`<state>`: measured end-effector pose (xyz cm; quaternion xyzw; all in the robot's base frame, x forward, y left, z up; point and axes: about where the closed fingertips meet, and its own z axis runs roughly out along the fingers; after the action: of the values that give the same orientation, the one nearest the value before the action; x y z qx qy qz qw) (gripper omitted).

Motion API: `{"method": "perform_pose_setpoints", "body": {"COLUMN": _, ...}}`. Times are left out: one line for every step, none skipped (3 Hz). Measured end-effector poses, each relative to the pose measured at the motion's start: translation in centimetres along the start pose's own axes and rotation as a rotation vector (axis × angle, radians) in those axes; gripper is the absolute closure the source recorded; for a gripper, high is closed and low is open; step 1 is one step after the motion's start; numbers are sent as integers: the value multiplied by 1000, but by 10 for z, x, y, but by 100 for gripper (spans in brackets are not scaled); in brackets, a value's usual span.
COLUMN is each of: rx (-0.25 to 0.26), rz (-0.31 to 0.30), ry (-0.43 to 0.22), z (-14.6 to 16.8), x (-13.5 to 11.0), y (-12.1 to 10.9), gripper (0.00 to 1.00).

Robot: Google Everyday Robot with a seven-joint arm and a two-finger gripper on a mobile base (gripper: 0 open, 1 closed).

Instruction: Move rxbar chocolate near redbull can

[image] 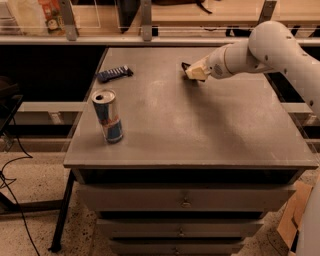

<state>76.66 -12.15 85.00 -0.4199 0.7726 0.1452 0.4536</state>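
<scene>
Worktop, grey and flat, has three things on or above it, and the can serves as the mark for all of them. It stands upright near the front left corner of the worktop, blue and silver with a red mark. Its silver top has a dark opening, and what is inside cannot be seen.

Behind the can, near the left edge, lies a blue bar with crimped ends, apart from the can.

Farther back and well to the right of the can is the rxbar. Only a dark sliver of it shows, since the gripper covers most of it. The gripper is low over the surface there, pointing toward the can's side of the worktop, on a white arm that reaches in from the right. It has hold of the rxbar. The rxbar is well apart from the can.

Below the can, under the worktop, sit stacked drawers, all closed, each with a small knob. Beyond the worktop, past the can, a shelf holds a clear bin with orange and red packets inside. Down on the floor, far right of the can, stands a cardboard box; its contents are hidden.
</scene>
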Motion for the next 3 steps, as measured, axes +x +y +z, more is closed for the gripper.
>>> {"method": "perform_pose_setpoints", "body": {"rx": 1, "rz": -46, "ry": -28, "z": -17, "x": -14, "y": 3, "gripper": 100}}
{"method": "perform_pose_setpoints", "body": {"rx": -4, "rz": -109, "ry": -55, "z": -29, "x": -28, "y": 11, "gripper": 100}}
{"method": "perform_pose_setpoints", "body": {"rx": -22, "rz": -182, "ry": -97, "z": -41, "x": -45, "y": 22, "gripper": 100}}
